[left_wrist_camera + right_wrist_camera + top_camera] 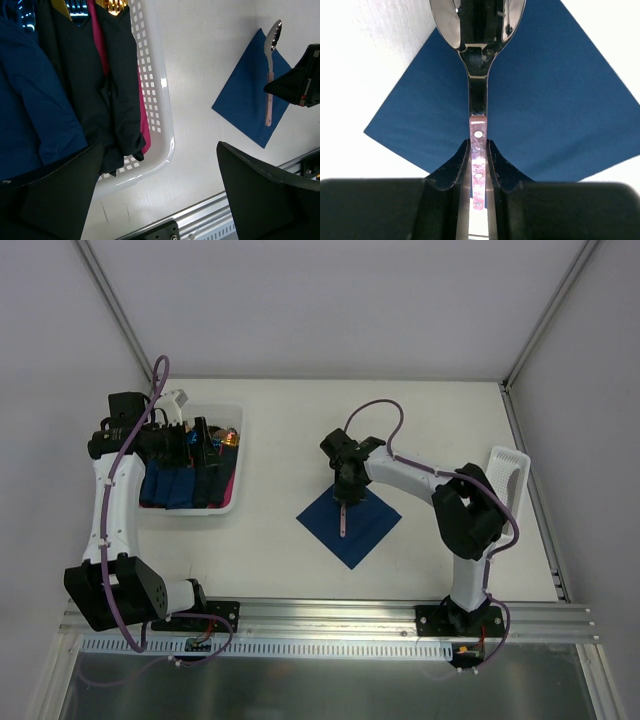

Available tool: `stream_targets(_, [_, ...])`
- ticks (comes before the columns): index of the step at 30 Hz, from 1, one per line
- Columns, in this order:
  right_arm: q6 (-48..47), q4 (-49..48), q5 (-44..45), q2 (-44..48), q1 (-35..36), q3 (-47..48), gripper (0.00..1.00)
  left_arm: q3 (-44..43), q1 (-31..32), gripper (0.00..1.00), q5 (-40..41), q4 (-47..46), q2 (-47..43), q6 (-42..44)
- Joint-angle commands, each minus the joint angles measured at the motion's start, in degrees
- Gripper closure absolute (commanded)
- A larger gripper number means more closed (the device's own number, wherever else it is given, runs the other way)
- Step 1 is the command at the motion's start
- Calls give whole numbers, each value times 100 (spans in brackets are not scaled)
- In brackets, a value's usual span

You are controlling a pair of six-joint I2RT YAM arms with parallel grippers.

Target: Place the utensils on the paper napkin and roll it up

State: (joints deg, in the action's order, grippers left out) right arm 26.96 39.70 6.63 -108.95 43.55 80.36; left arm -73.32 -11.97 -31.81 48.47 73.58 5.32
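White basket (pixel 238 452), dark rolled bundles (pixel 172 486), table (pixel 285 420)

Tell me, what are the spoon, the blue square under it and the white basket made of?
Spoon: polished metal, mirror reflections in the bowl; its pinkish riveted handle scales look like plastic, though I can't be sure. Blue square: thin matte paper, probably a napkin, lying flat. Basket: glossy white plastic with moulded square holes.

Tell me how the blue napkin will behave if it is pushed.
The napkin looks thin and lies flat, so it is probably floppy and would crumple rather than slide whole. It seems very light; a nudged corner may just fold. The spoon, held by the right gripper over it, could pin it once released.
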Motion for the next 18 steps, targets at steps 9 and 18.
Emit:
stream_targets(9, [-209, -147, 5, -144, -66, 130, 100, 81, 28, 1, 166, -4, -309, 136])
stream_targets(18, [-332, -156, -13, -162, -92, 50, 100, 20, 36, 1, 123, -4, -265, 83])
